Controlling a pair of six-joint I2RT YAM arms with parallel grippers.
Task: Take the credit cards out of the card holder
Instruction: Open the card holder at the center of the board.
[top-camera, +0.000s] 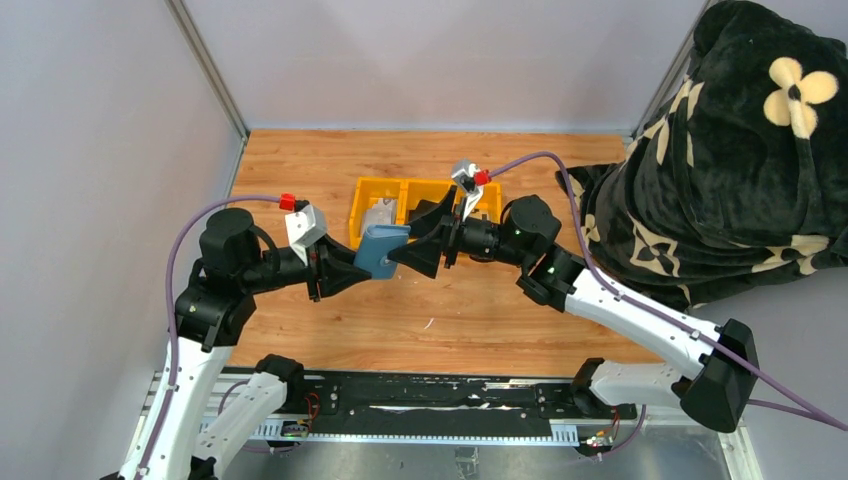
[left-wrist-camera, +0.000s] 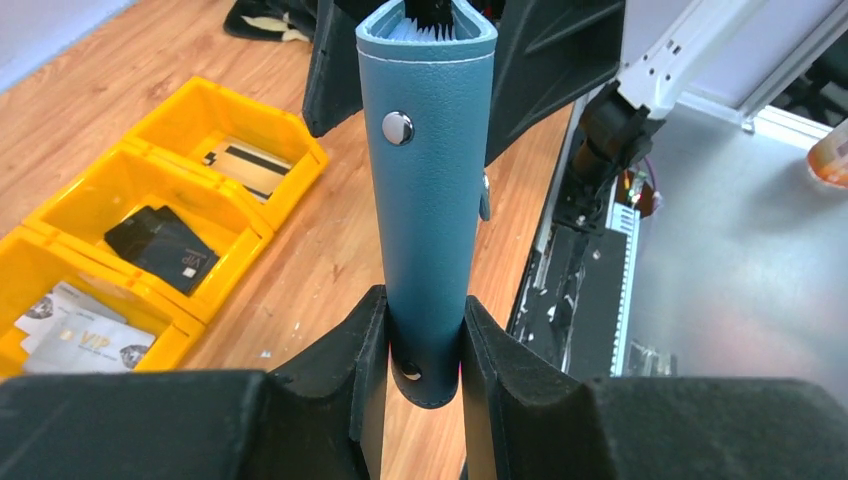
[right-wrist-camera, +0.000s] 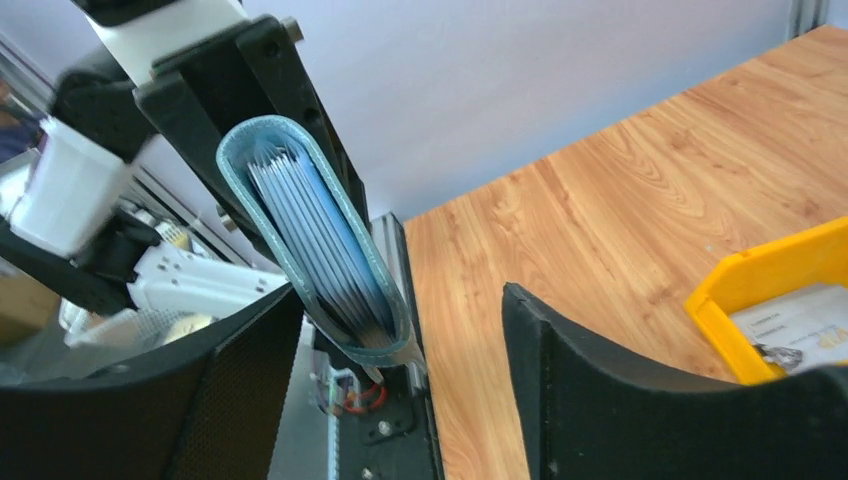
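Note:
My left gripper (top-camera: 352, 272) (left-wrist-camera: 425, 320) is shut on the lower end of the blue-grey card holder (top-camera: 380, 250) (left-wrist-camera: 430, 180), holding it above the wooden table. The right wrist view looks into the holder's (right-wrist-camera: 320, 230) open end, where pale blue slotted leaves show and no card sticks out. My right gripper (top-camera: 415, 245) (right-wrist-camera: 400, 310) is open, its jaws standing wide on either side of that far end; whether the left jaw touches it I cannot tell. Credit cards lie in the yellow tray (left-wrist-camera: 200, 300): pale ones (left-wrist-camera: 80, 330), a black one (left-wrist-camera: 160, 245) and a striped one (left-wrist-camera: 240, 165).
The yellow three-compartment tray (top-camera: 355, 215) (right-wrist-camera: 760, 275) sits just behind the two grippers. A dark blanket with cream flowers (top-camera: 720, 170) fills the right side. A black rail (top-camera: 430, 395) runs along the table's near edge. Grey walls close off the left and back.

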